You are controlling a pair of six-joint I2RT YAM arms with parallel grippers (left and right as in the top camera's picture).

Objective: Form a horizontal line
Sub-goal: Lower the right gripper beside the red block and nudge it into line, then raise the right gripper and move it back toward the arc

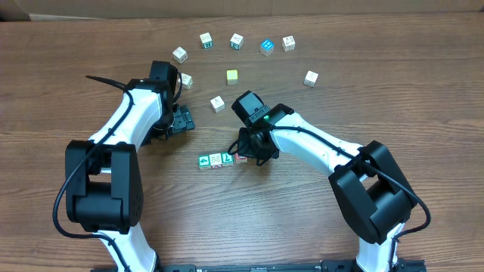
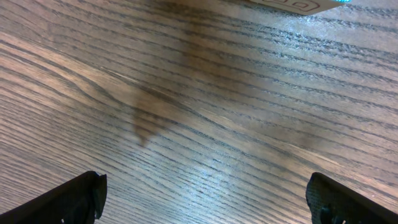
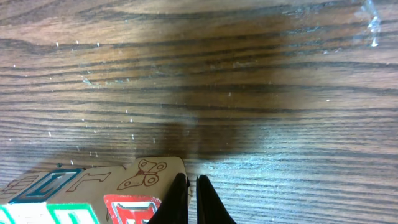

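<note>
The horizontal line (image 1: 221, 159) is found in the lower middle of the worktop (image 1: 318, 227), made up of four cubes set side by side: the green cube with a white mark (image 1: 204, 161) at the left end, then the white cube (image 1: 215, 160), the green "L" cube (image 1: 227, 159), and the red-faced cube (image 1: 240, 157) at the right end. In the overhead view the first three cubes appear to touch one another, with a small gap before the red-faced cube, and a slight upward slant toward the right end is noted. The right pincer (image 3: 191, 182) is seen pressed together with nothing between its fingers, standing low at the right edge of the red-faced cube; whether contact is made or a hair's gap is left cannot be told. The task is judged close to complete, with only a final squaring of the end cube possibly outstanding. The main hazard is judged to lie with this pincer: the cubes are small and loose on smooth wood, so a sideways drag on withdrawal, or one push too many, could turn the red-faced cube or shove the whole row askew. The left pincer (image 2: 205, 202) is spread wide and empty over bare wood, well apart from the row. The blue cube (image 1: 266, 47), the yellow cube (image 1: 232, 76) and several scattered pale cubes (image 1: 218, 103) lie farther back and are not considered at risk.
</note>
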